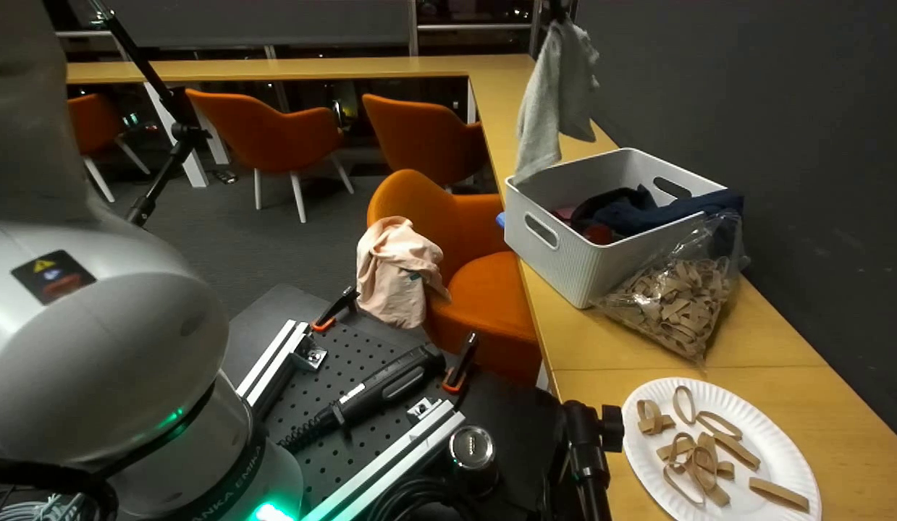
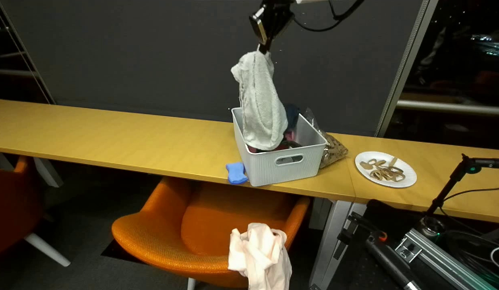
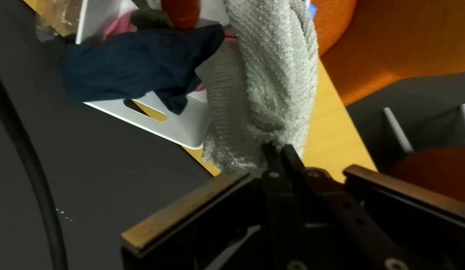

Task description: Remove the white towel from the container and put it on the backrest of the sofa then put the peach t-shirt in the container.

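Long yellow wooden bench [image 2: 112, 137] runs left to right across an exterior view. Orange upholstered sofa [image 2: 217, 225] with rounded, curved backrest stands at its near side. White rectangular ribbed plastic container [image 2: 269, 173] sits on the bench, by the near edge. Pale peach fabric t-shirt [image 2: 259, 257] drapes over the sofa's curved edge, near right. White terry-cloth towel [image 2: 263, 108] hangs above the container's left part; lower end at the opening, can't tell if it touches. Soft navy cloth [image 3: 116, 71] lies in the container and over its rim. Clear plastic bag [image 1: 709, 246] of tan strips [image 1: 680, 304] sits just beside the container. Round white plate [image 1: 777, 441], more strips on it, sits nearer than the bag in an exterior view. Black two-fingered hand [image 3: 279, 149] is clenched on the towel's top. Blue sponge-like block [image 2: 236, 173] on the bench, just left of the container.
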### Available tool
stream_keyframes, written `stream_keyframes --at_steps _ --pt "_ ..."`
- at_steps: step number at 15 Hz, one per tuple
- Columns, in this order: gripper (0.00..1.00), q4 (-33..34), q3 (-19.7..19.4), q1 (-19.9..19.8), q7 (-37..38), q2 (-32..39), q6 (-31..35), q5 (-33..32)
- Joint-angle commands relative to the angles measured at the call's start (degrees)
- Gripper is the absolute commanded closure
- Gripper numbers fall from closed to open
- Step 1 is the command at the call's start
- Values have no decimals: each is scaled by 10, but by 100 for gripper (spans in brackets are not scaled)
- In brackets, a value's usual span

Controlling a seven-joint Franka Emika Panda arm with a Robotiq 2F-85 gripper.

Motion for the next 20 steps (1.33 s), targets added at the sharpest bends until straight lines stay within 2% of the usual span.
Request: stream_keyframes --at_steps 1,5,10,15,20 --pt "99 -16 44 34 -30 -45 -33 38" --pt "99 -1 89 73 -71 -11 -49 118" --pt "99 21 126 96 -115 77 -58 174" --pt "99 71 154 107 -145 170 -96 174" --pt "99 97 157 100 -158 209 -151 177"
